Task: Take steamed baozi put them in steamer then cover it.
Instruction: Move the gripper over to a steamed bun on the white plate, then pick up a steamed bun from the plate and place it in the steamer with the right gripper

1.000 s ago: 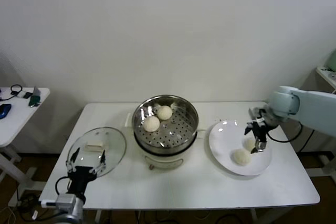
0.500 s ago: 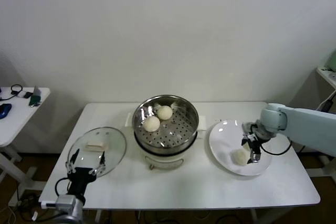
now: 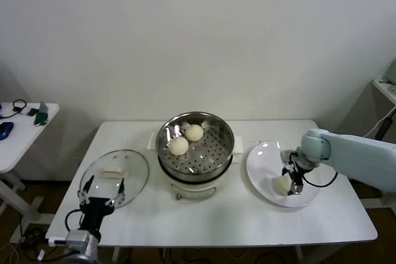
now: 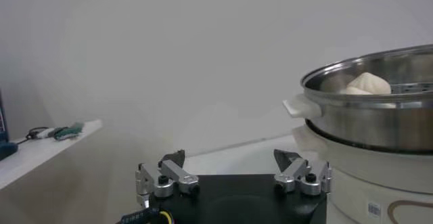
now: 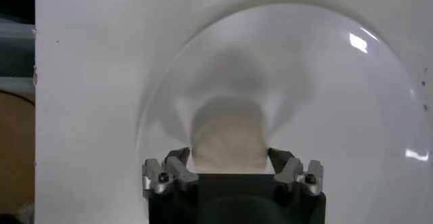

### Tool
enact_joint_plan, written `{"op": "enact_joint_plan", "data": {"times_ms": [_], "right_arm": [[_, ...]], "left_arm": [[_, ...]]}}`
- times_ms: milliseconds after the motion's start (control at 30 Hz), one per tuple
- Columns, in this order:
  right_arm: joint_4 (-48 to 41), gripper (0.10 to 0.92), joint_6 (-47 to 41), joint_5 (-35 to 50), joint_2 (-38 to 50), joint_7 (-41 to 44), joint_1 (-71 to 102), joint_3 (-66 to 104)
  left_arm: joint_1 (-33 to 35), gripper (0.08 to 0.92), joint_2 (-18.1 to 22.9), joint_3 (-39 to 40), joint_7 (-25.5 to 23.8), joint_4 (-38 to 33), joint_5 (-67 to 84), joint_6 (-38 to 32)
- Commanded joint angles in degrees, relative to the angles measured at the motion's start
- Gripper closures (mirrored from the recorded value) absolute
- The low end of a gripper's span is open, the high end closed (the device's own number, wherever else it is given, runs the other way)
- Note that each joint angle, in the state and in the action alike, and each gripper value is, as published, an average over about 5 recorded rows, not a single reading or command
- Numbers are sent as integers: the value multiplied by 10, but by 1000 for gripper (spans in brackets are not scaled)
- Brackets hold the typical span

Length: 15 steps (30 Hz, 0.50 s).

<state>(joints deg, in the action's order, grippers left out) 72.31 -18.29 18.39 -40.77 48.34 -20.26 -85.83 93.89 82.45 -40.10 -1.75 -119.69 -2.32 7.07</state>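
Note:
The steamer [image 3: 230,134] stands mid-table with two baozi [image 3: 179,146] [image 3: 194,132] on its perforated tray; its steel wall [image 4: 379,120] also shows in the left wrist view. My right gripper [image 3: 293,178] is low over the white plate [image 3: 265,156]. It is open, with its fingers astride one baozi [image 5: 226,134] that lies on the plate [image 5: 325,76]. In the head view one baozi [image 3: 283,184] shows at the gripper's fingertips; a second one on the plate is hidden. My left gripper [image 3: 103,188] is parked open and empty at the table's front left.
The round glass lid [image 3: 133,171] with a cream handle lies flat on the table left of the steamer, just beyond the left gripper [image 4: 230,161]. A side table with small items stands at the far left.
My right gripper has come down over the plate. The farther baozi seen before is now covered by it. The left arm has not moved.

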Motion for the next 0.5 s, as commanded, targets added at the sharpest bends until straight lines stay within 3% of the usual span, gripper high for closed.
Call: {"op": "enact_joint_plan", "data": {"times_ms": [33, 300, 500], "right_arm": [[-4, 316, 1, -5, -2, 2, 2, 8], [9, 338, 31, -6, -2, 33, -66, -15], [45, 338, 97, 4, -23, 74, -236, -91]], "left_arm": [[-1, 177, 0, 0, 0, 1, 0, 1], [-5, 177, 2, 3, 1, 2, -1, 1], [-8, 177, 4, 4, 0, 1, -6, 4]]}}
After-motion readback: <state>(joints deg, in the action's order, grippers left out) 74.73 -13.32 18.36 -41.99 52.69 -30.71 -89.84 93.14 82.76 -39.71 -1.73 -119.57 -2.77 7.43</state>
